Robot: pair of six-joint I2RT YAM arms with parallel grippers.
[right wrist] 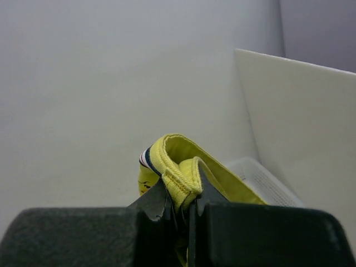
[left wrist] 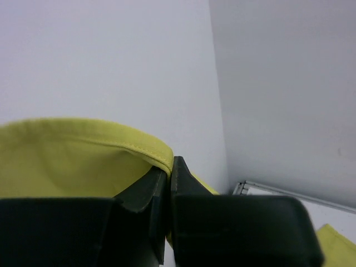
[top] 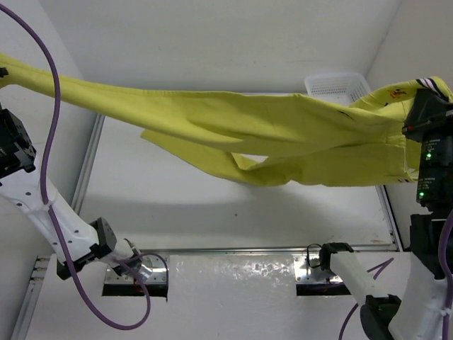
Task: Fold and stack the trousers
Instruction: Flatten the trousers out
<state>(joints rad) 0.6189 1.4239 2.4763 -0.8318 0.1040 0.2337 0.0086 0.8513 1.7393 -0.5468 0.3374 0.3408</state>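
The mustard yellow-green trousers (top: 283, 131) hang stretched in the air above the table, left to right across the top view. My left gripper (left wrist: 169, 167) is shut on the hem of a leg end (left wrist: 67, 161); in the top view that end runs off the left edge. My right gripper (right wrist: 181, 194) is shut on a folded bit of the waistband (right wrist: 172, 156), where the dark-and-white striped trim shows. In the top view the right gripper (top: 416, 119) holds the waist end high at the far right. A second leg sags loose below the middle (top: 212, 159).
A white mesh basket (top: 338, 85) stands at the back right behind the trousers, also seen as the basket (right wrist: 261, 181) in the right wrist view. Metal rails (top: 88, 170) edge the white table. White walls close in on both sides. The arm bases sit at the near edge.
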